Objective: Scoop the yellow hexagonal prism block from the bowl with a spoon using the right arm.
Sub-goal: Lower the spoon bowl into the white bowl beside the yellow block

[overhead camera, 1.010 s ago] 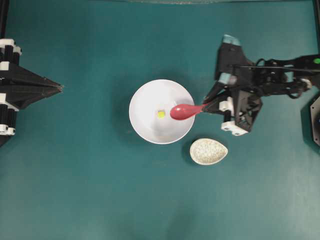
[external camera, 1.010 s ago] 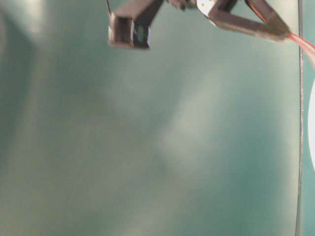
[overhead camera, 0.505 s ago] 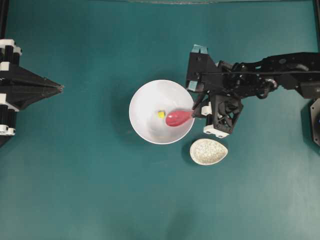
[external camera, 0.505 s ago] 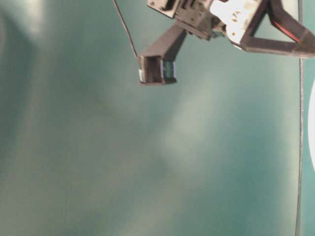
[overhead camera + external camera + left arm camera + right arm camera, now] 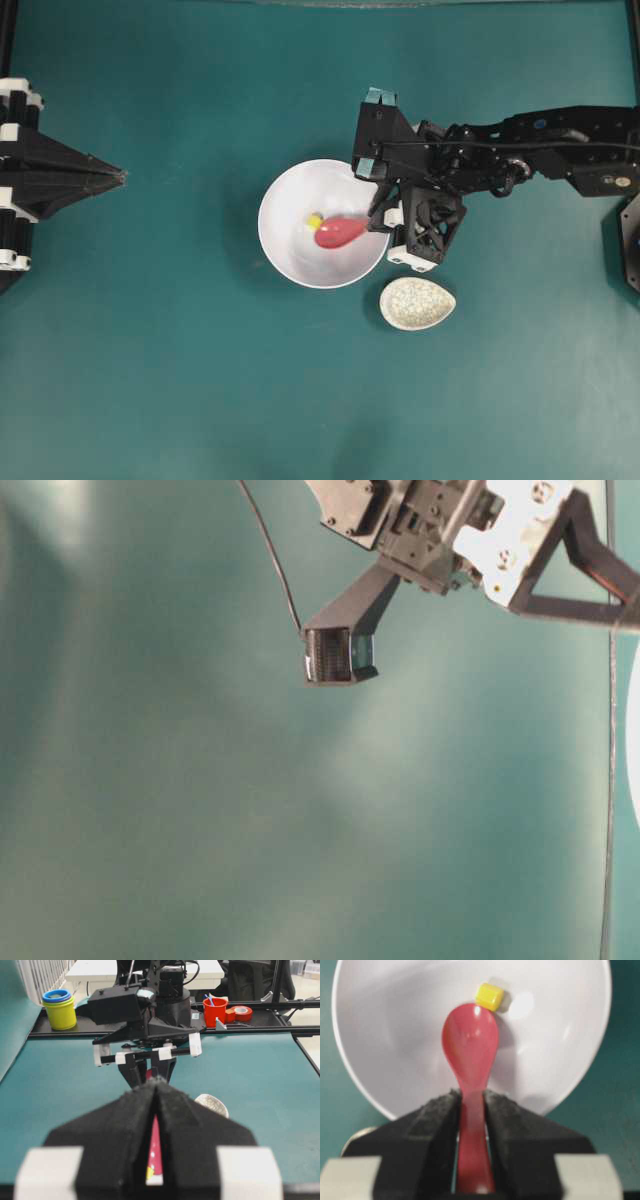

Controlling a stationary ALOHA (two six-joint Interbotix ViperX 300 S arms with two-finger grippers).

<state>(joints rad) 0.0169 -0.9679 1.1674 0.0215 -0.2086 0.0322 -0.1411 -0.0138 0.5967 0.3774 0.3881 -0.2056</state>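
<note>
Bowl (image 5: 290,250) first: big, white, round, with the right arm's gripper (image 5: 470,1110) at its rim, jaws squeezing the red spoon (image 5: 470,1045). Spoon tip touches the tiny yellow block (image 5: 489,995) (not scooped yet). Next, slide under it. Left gripper (image 5: 156,1110) is closed, holding nothing.

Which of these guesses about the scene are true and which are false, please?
1. The right gripper clamps the spoon by its handle. True.
2. The yellow block already sits in the spoon's head. False: it lies on the bowl floor, at the tip of the spoon.
3. The small speckled dish lies inside the white bowl. False: it rests on the table beside the bowl.
4. The left gripper has its jaws shut with nothing between them. True.
5. The spoon's head is over the inside of the bowl. True.
</note>
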